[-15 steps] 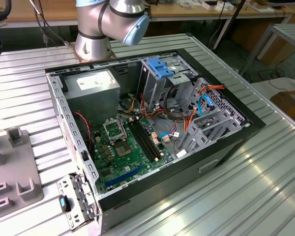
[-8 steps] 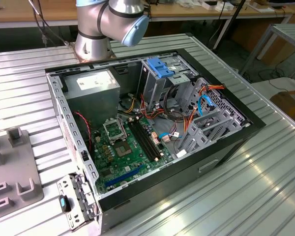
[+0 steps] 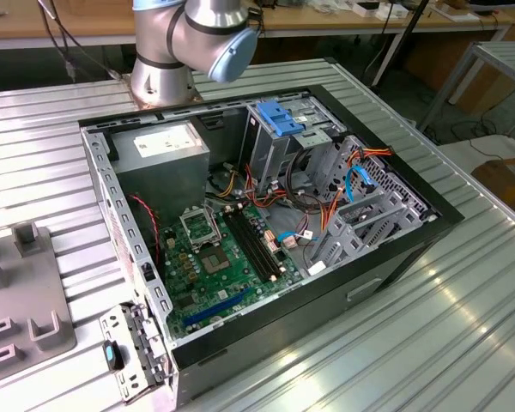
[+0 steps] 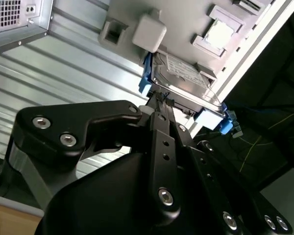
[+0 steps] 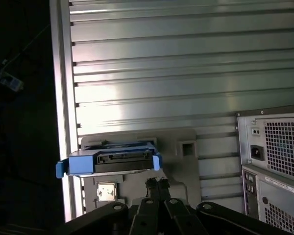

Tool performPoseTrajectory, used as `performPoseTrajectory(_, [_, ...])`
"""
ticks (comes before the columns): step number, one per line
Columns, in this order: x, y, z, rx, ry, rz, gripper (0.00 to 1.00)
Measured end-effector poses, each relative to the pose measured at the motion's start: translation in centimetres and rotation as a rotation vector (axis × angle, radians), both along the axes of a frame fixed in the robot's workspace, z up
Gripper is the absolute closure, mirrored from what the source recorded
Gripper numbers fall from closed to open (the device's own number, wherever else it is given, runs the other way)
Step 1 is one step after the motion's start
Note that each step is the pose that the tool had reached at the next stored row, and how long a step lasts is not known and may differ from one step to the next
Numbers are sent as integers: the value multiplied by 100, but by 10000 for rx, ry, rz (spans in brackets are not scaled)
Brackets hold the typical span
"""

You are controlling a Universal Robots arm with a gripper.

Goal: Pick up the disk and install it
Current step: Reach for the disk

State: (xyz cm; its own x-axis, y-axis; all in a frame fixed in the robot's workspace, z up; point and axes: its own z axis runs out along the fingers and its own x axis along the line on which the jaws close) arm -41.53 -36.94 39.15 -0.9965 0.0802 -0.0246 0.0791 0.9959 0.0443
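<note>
Here's the claw (image 4: 159, 102) in the second wrist view, its black fingers (image 4: 162, 142) drawn together, tips meeting with nothing between them. They sit just beside the near edge of the disk (image 4: 183, 78); whether they touch it, I can't tell. The disk stands on edge in a grey fixture plate (image 4: 186, 24) by the edge of the ribbed metal worktop (image 5: 186, 73), label facing sideways, with blue rails (image 5: 81, 164) framing it. In the first wrist view the disk (image 5: 110, 164) shows its connector edge, with the claw (image 5: 157, 185) close beside it. The rear panel of the computer case (image 5: 274, 156) stands well apart from it. Over in the exterior view the case (image 3: 266, 240) lies open on the worktop (image 3: 395, 343), green motherboard (image 3: 215, 257) exposed, and the arm (image 3: 189, 43) rises behind it.
</note>
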Motion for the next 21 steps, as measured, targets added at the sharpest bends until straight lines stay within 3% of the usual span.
performPoseTrajectory(3, [-157,27,-4,0,1,-1,89])
performPoseTrajectory(4, [-284,49,-9,0,-1,0,89])
performPoseTrajectory(5, [-330,57,-10,0,0,-1,89])
performPoseTrajectory(9, [-451,98,-22,0,-1,0,89])
performPoseTrajectory(13, [-624,170,-40,0,-1,-2,89])
performPoseTrajectory(15, [-665,194,-57,2,-3,-1,89])
performPoseTrajectory(16, [-697,223,-102,0,-1,-1,89])
performPoseTrajectory(19, [-715,210,-173,0,11,-2,89])
performPoseTrajectory(21, [-717,83,-236,0,69,0,89])
